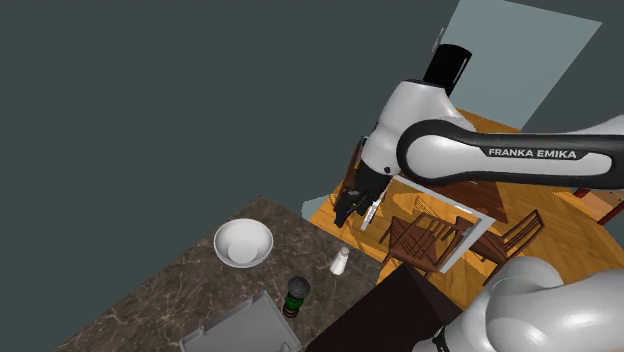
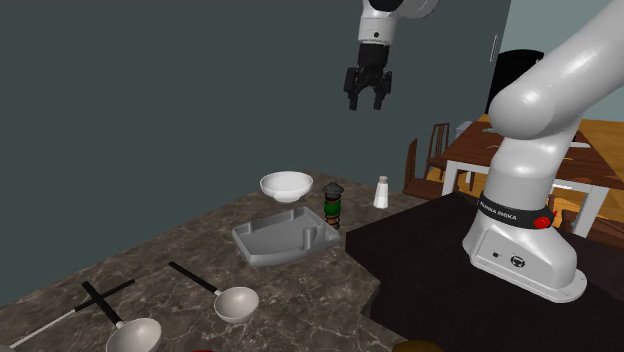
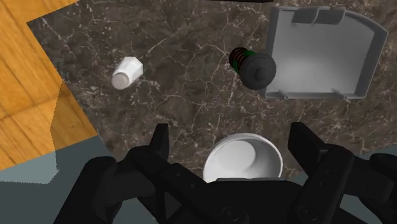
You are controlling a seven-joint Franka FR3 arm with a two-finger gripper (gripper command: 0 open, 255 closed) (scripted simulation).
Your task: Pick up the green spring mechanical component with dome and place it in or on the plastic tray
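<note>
- my gripper (image 2: 367,102): fingers apart, empty, high over the counter (image 2: 190,275).
- green spring part (image 3: 250,65): upright, just beside the grey tray (image 3: 318,60).
- approach: i should descend centred over it, clear of the tray wall.

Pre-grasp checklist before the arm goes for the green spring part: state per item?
1. Gripper open: ok, fingers apart, nothing between them.
2. Gripper lined up on spring component: not ok. It hangs high above the counter, and in the wrist view the white bowl shows between the fingers.
3. Component upright: ok, dark dome on top.
4. Component clear of the grey tray: cannot tell, it stands right at the tray's wall.
5. White shaker apart from component: ok.
6. Tray open side up: ok.
</note>
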